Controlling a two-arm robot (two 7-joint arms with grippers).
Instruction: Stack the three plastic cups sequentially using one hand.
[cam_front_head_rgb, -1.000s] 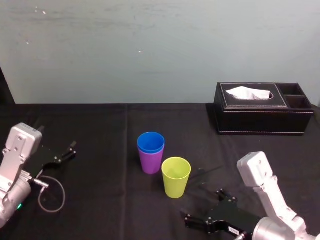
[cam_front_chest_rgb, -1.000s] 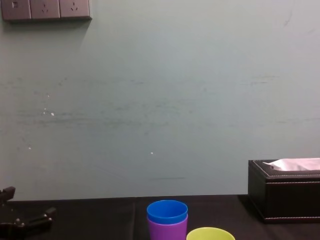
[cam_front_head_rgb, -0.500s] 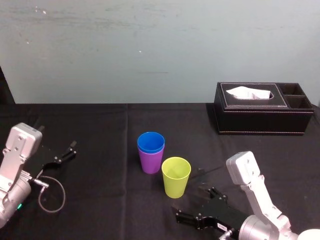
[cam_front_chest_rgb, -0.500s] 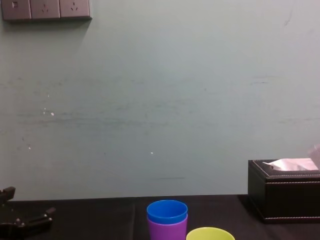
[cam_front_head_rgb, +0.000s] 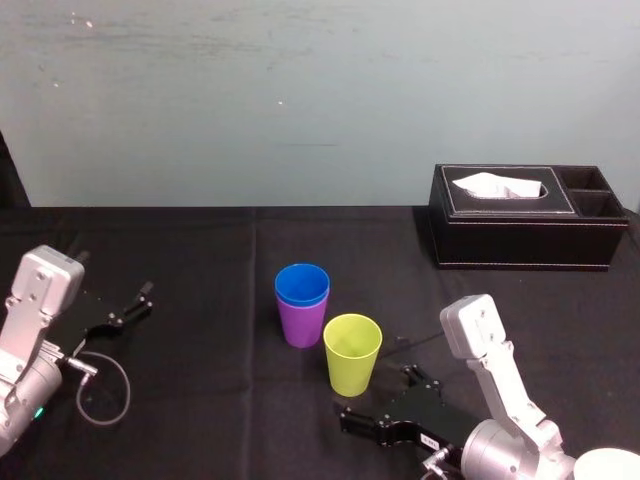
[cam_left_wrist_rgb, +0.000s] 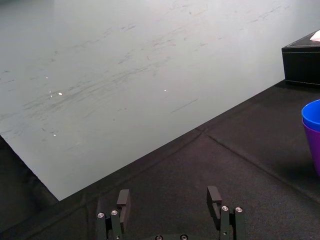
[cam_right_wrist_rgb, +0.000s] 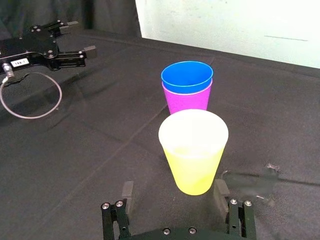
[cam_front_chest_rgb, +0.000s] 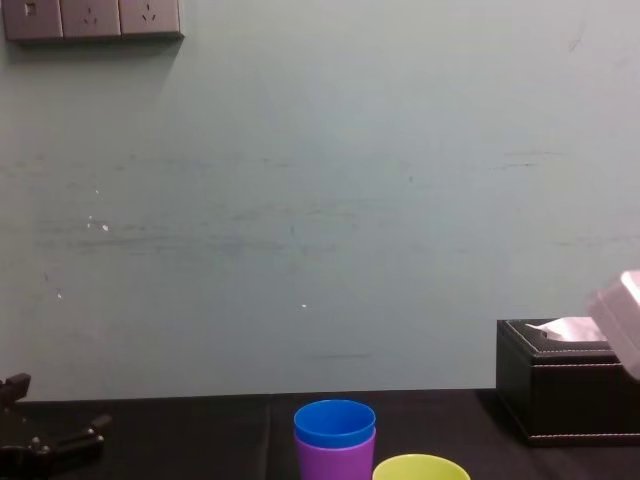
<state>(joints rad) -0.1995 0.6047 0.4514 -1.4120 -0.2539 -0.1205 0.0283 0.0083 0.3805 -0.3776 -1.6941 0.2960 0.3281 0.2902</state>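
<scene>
Black bench (cam_front_head_rgb: 200, 260) holds three cups: blue cup (cam_front_head_rgb: 302, 284) nested in purple cup (cam_front_head_rgb: 302, 325), just behind yellow cup (cam_front_head_rgb: 352, 353). Right tool (cam_front_head_rgb: 377, 396), jaws apart, lies just before yellow cup. Left tool (cam_front_head_rgb: 140, 300), jaws apart too, sits well left of it. One box (cam_front_head_rgb: 520, 235) stands far behind-right.

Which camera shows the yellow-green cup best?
The right wrist view: the yellow-green cup stands whole and close, just ahead of the open right gripper. The head view shows it whole from above, beside the stacked cups. The chest view catches its rim at the bottom edge. The left gripper lies parked at left.
</scene>
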